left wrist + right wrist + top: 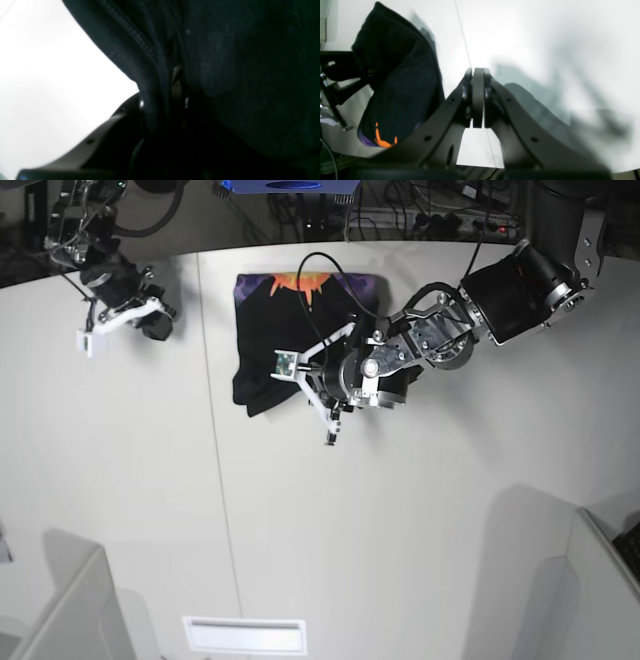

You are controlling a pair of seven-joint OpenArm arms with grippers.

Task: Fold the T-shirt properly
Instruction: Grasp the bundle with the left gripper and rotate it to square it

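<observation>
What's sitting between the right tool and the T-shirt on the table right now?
Nothing visible. Only bare white table lies between the right tool, shut and empty, and the T-shirt. The left tool is already at the shirt, clamped on its edge.

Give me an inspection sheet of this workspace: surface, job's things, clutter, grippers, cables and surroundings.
Surface: white table, with a thin seam running front to back.
Job's things: black T-shirt lies folded into a compact block at the far middle, orange print showing at its far edge.
Clutter: nothing seen.
Grippers: left gripper is at the T-shirt's near right edge, with cloth between its jaws in the wrist view; right gripper is shut, empty, off to the side.
Cables: black cable loops over the T-shirt from the left arm.
Surroundings: wires and equipment beyond the table's far edge.
</observation>
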